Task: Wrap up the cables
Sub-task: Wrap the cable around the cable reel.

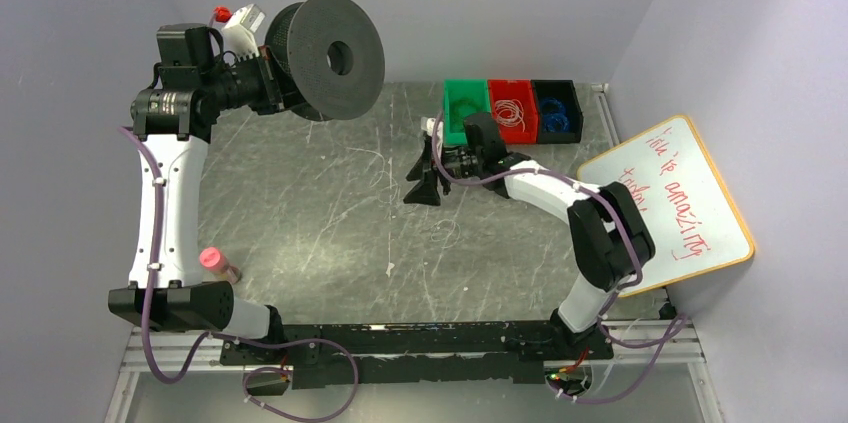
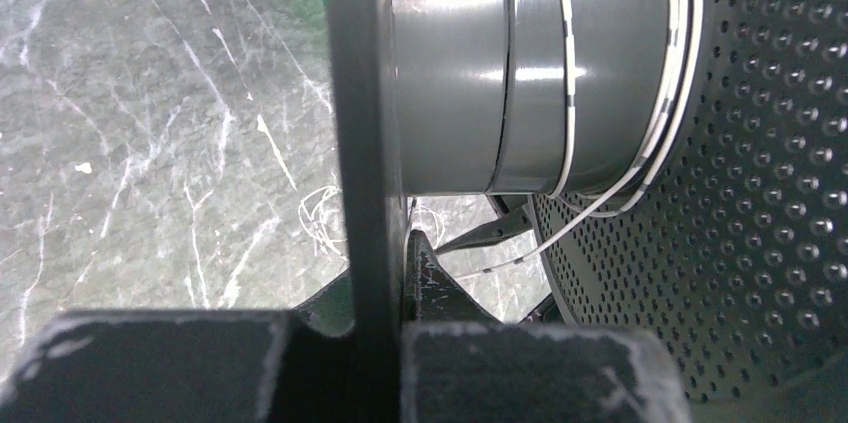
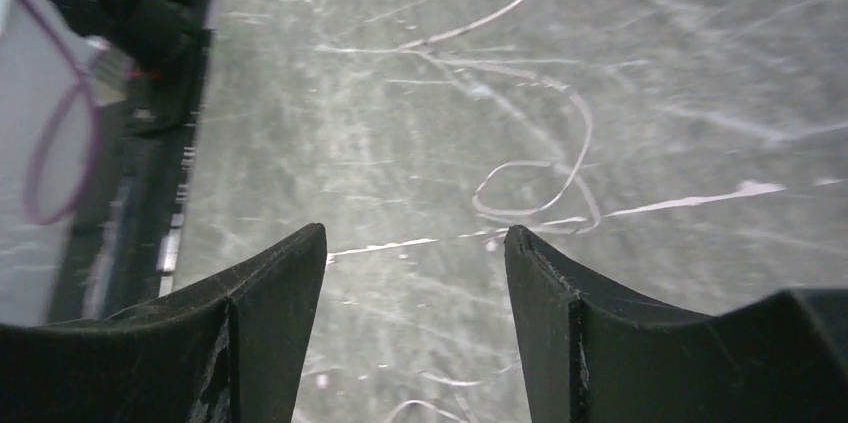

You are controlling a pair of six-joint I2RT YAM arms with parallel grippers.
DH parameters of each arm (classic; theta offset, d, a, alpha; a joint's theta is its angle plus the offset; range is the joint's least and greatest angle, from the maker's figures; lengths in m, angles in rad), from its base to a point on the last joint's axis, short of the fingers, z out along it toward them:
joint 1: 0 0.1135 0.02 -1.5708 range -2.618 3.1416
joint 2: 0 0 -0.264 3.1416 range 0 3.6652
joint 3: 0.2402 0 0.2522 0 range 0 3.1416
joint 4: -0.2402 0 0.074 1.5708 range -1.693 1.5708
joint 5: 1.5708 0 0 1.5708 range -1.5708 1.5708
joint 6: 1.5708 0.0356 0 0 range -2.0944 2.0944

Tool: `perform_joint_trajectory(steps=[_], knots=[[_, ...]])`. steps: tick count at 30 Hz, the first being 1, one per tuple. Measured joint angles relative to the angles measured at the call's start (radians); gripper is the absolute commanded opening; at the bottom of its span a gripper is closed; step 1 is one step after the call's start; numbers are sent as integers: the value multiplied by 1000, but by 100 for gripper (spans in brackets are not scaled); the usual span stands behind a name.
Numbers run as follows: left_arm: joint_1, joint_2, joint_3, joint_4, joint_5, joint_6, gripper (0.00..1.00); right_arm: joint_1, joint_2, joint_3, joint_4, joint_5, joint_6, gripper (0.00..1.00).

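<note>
Right gripper [image 3: 415,233] fills the near edge of its wrist view, jaws apart with nothing between them, poised above the grey marbled table [image 3: 330,113]. Three bins stand in a row at the far right of the table. The green bin [image 1: 464,103] has contents that cannot be made out, the red bin [image 1: 512,93] holds a coil of whitish wire [image 1: 509,114], and the black bin [image 1: 557,93] holds a blue wire bundle [image 1: 559,119]. The cables [image 2: 568,73] are hair-thin, whitish wire with dark marks at intervals. Several turns lie around the grey hub of the black spool [image 1: 325,43], and one strand leaves the hub and drops toward the table. Loose curly loops lie flat on the table just beyond the right gripper. The left gripper [image 2: 378,308] is clamped on one spool flange, holding the spool raised at the far left.
</note>
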Motion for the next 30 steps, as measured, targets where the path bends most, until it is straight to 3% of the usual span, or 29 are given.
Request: perform_joint_trajectory(steps=[8,17,19,23,26,30], knots=[[0,-1,0,8,66,-4,2,54,-16,-16,51,239,-202,80],[0,-27,-8,26,109,-15,2,82,122,40,71,290,-151,82],[0,-33,-15,34,116,-16,2,87,146,58,71,297,-126,90],[0,-35,-21,43,125,-19,2,92,178,102,70,309,-83,91],[0,-36,-26,50,132,-19,2,93,183,137,61,316,-72,88],[0,-37,-34,59,138,-19,2,93,204,206,38,313,-59,72]])
